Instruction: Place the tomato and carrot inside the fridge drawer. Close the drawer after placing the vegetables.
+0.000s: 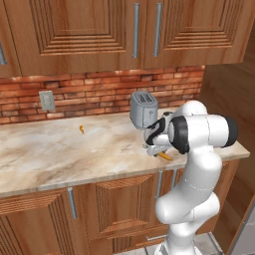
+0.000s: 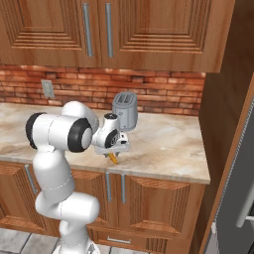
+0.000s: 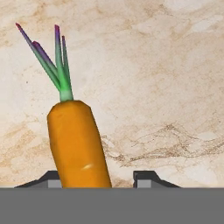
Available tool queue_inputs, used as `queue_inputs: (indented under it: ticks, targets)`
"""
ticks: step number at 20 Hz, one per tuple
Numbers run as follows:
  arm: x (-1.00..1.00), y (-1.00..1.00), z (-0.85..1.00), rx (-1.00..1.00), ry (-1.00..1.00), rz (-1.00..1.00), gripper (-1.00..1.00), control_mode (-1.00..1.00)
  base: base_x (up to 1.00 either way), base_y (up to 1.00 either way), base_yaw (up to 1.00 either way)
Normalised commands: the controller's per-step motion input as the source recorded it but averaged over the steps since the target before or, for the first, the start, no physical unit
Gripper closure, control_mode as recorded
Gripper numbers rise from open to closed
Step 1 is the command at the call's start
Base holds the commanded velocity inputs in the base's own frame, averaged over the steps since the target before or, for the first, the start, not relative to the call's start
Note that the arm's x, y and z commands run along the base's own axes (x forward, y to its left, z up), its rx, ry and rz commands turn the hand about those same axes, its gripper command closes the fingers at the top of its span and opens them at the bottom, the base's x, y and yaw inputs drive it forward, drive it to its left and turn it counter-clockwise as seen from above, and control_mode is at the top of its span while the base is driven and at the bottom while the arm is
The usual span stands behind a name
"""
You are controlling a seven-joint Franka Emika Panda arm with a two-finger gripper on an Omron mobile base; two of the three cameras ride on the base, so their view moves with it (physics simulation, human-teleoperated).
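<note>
We hover our gripper (image 3: 96, 177), jaws spread, low over the carrot (image 3: 78, 144) lying on the marble counter (image 1: 50, 154) before the toaster (image 1: 143, 108), so we judge the tomato is likely stowed already and the carrot remains.

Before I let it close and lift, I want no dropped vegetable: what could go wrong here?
The orange carrot with green top sits against one side of the gripper, not centred between the dark fingertips, so closing may push or roll it rather than pinch it.

The carrot lies near the front edge of the beige marble counter; a nudge could send it off.

The grey toaster stands close behind the hand, so lifting backward could bump it.
</note>
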Motion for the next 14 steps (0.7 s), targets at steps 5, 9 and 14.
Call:
queue_inputs:
  ticks: [5, 9, 14]
  targets:
    - [-0.12, 0.29, -0.03, 0.00, 0.00, 0.00, 1.00, -1.00, 0.00, 0.00, 0.00]
    - [-0.41, 0.18, 0.42, 0.00, -0.06, 0.00, 1.00, -1.00, 0.00, 0.00, 0.00]
    - [-0.65, 0.01, 0.99, 0.00, -0.19, 0.00, 1.00, -1.00, 0.00, 0.00, 0.00]
